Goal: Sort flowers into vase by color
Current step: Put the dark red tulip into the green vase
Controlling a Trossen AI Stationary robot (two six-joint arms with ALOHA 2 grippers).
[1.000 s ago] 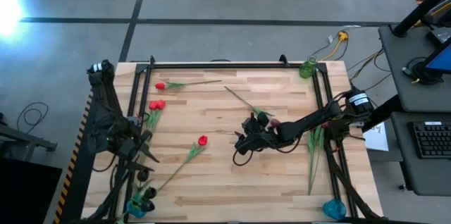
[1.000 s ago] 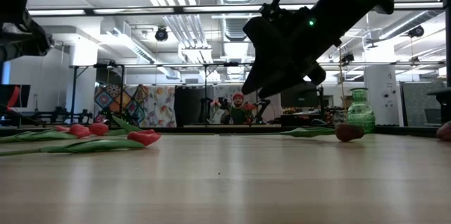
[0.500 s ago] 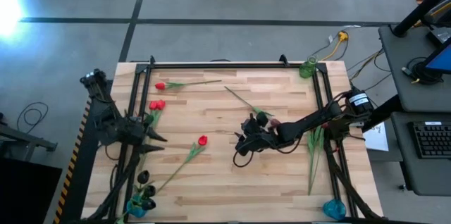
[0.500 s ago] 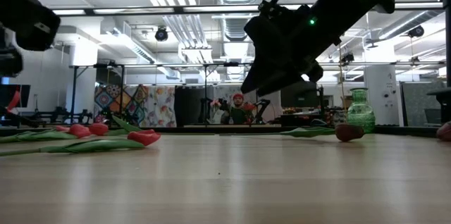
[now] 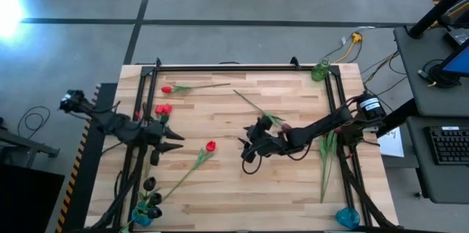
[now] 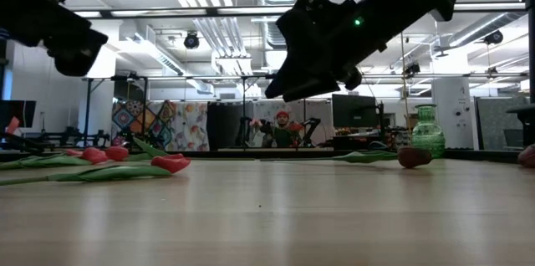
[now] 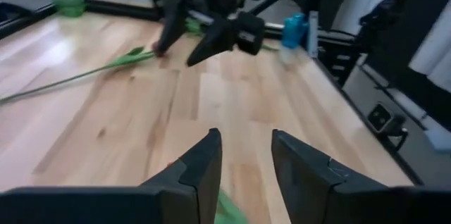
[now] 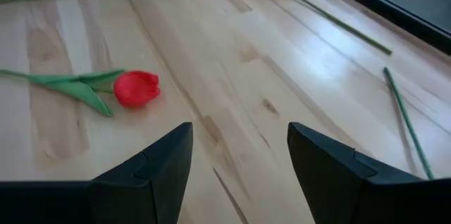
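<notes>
Several flowers lie flat on the wooden table. One red flower (image 5: 211, 146) (image 8: 137, 88) lies mid-table with its stem running toward the near left. Two red flowers (image 5: 163, 108) and another red one (image 5: 166, 89) lie at the far left. A maroon flower (image 5: 281, 126) lies beside the right arm. Near-black flowers (image 5: 152, 191) stand in a blue vase (image 5: 141, 217) at the near left corner. My left gripper (image 5: 178, 141) (image 7: 244, 160) is open, left of the mid-table red flower. My right gripper (image 5: 245, 147) (image 8: 239, 160) is open, right of it, above the table.
A green vase (image 5: 320, 71) stands at the far right corner, a second blue vase (image 5: 347, 217) at the near right corner. Loose green stems (image 5: 325, 161) lie along the right edge. Black rails frame the table. The mid-table red flower lies between the two grippers.
My left arm has swung away from the near left vase toward the far edge and the table's middle, turning so its gripper points right at the red flower. My right gripper has edged a little left. No flower has moved.
</notes>
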